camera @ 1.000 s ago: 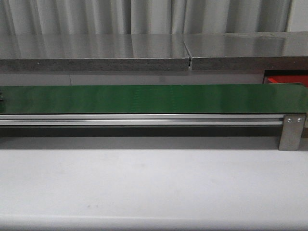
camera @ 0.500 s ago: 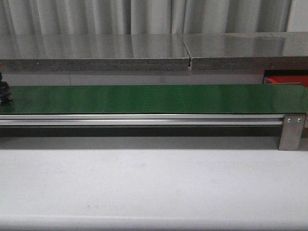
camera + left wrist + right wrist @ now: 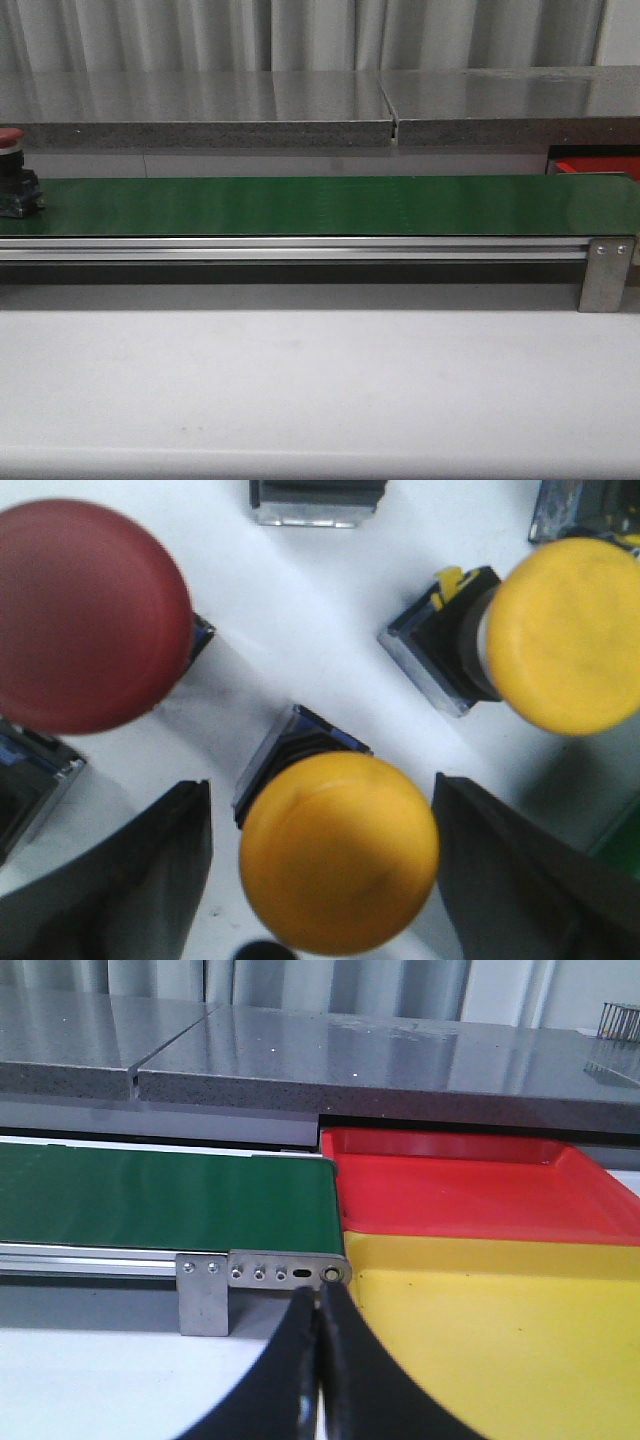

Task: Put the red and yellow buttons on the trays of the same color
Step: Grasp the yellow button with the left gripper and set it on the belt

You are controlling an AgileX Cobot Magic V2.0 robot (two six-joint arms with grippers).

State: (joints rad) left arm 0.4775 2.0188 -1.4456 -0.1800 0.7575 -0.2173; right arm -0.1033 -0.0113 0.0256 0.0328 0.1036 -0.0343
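1. Front view: spotted a red-capped button (image 3: pixel 12 170) sitting upright at the far left end of the green belt (image 3: pixel 320 205), dark base on the belt. Also caught just a corner of the red tray (image 3: pixel 598 166) peeking out behind the belt's right end, past the metal bracket (image 3: pixel 608 272). Couldn't see either claw here, only bare white table (image 3: pixel 320 390) up front.

2. Left wrist view: looked straight down on a bunch of buttons on a white surface. Found the left claw (image 3: pixel 325 880) released, dark fingers (image 3: pixel 120 880) spread wide on either side of a yellow button (image 3: pixel 338 852), not squeezing it. Noted a red button (image 3: pixel 85 615) off to one side and a second yellow button (image 3: pixel 565 630) standing upright on the other.

3. Right wrist view: found the right claw (image 3: pixel 320 1360) clenched, fingertips pressed together with nothing between them. Saw the red tray (image 3: pixel 450 1185) and the yellow tray (image 3: pixel 480 1330) side by side, touching, just past the end of the belt (image 3: pixel 160 1195), yellow one nearer the claw. Neither tray had a button in it.
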